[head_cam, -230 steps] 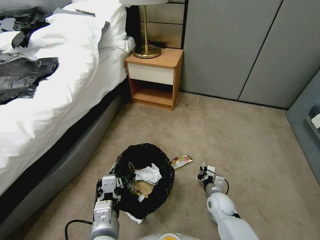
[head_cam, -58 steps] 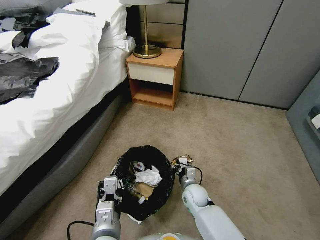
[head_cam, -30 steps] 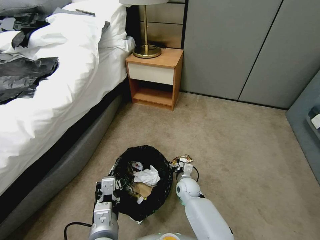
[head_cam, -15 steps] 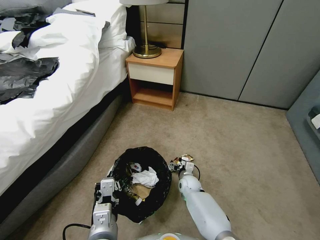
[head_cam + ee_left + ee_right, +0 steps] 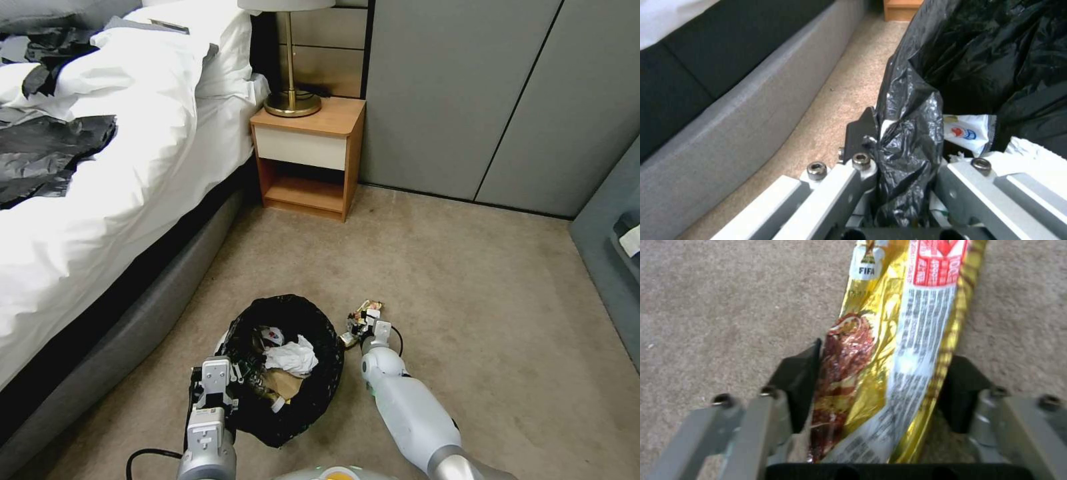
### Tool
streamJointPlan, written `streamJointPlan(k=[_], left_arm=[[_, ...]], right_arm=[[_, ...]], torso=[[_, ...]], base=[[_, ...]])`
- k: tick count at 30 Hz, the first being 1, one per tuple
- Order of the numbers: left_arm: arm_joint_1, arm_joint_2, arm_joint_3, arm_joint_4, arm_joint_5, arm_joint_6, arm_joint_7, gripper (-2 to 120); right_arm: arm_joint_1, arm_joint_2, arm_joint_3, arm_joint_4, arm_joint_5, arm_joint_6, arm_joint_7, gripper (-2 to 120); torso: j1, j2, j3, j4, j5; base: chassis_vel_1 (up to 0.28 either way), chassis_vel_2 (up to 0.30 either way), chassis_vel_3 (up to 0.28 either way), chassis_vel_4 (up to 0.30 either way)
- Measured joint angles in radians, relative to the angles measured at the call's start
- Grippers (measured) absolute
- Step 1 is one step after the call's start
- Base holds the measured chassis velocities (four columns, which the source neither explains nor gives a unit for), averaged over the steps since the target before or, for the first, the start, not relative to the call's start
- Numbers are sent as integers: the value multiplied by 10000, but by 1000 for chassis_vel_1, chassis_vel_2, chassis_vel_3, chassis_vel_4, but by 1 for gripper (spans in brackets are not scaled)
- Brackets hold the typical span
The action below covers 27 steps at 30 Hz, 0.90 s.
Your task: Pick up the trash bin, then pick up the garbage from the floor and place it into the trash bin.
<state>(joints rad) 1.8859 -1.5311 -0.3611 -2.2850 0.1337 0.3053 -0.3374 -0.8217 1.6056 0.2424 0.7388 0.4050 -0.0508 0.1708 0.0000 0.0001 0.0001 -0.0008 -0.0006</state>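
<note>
The trash bin [image 5: 293,304], lined with a crinkled black bag, hangs tilted low over the carpet in front of me. White tissue [image 5: 291,356] and brown paper [image 5: 280,384] lie inside it. My left gripper [image 5: 223,383] is shut on its near-left rim. In the left wrist view the fingers [image 5: 860,131] of the left gripper [image 5: 902,150] pinch the liner of the trash bin [image 5: 978,56]. Just right of the bin, my right gripper [image 5: 360,327] is closing on a gold snack wrapper [image 5: 365,312], a piece of the garbage. The right wrist view shows the wrapper [image 5: 907,306] running between the pads [image 5: 802,386] of the right gripper [image 5: 882,386].
A bed [image 5: 100,173] with white covers and a grey base runs along the left. A wooden nightstand [image 5: 310,157] with a brass lamp [image 5: 291,100] stands at the back, against grey wall panels [image 5: 500,100]. A grey seat [image 5: 613,253] borders the right. Open carpet [image 5: 500,333] spreads to the right.
My right gripper came in from the right to the wrapper beside the bin and is closing on it; the wrapper still lies on the carpet. The bin has sunk slightly toward me.
</note>
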Motion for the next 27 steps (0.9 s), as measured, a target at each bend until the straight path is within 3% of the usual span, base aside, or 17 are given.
streamJointPlan(k=[7,11,13,19,21,22,24,25,26,27], left_arm=[[-49,15,49,28,-35,-1,0,3],[-62,10,74,50,-35,-10,0,3],[-88,8,120,62,-34,-21,1,3],[-130,24,152,62,-32,-23,4,3],[-153,39,167,75,-35,-24,7,3],[-153,39,167,75,-35,-24,7,3],[-159,41,174,77,-37,-24,7,3],[-179,81,211,98,-33,-25,10,3],[-179,81,211,98,-33,-25,10,3],[-184,113,234,119,-33,-23,18,3]], right_arm=[[-281,21,-33,420,-157,-64,23,24],[-397,22,-43,540,-287,-64,28,15],[-608,32,-67,846,-427,-69,54,2],[-1038,-20,-119,1947,-543,-62,189,0],[-1467,-306,-175,3182,-896,181,233,0],[-1467,-306,-175,3182,-896,181,233,0],[-1625,-427,-156,3612,-1375,505,187,0],[-1995,-729,-86,4659,-2624,1488,-35,0],[-1995,-729,-86,4659,-2624,1488,-35,0],[-2233,-913,-69,5433,-3002,1896,-197,0]], torso=[[0,-2,1,17,13],[0,-2,1,13,12],[0,-2,2,12,14],[0,-3,2,11,10],[0,-2,1,10,6],[0,-2,1,10,6],[0,-2,0,9,6],[0,-2,0,7,5],[0,-2,0,7,5],[0,-2,0,5,5]], base=[[0,0,0,0],[0,0,0,0],[0,0,0,0],[0,0,0,0],[0,0,0,0],[0,0,0,0],[0,0,0,0],[0,0,0,0],[0,0,0,0],[0,0,0,0]])
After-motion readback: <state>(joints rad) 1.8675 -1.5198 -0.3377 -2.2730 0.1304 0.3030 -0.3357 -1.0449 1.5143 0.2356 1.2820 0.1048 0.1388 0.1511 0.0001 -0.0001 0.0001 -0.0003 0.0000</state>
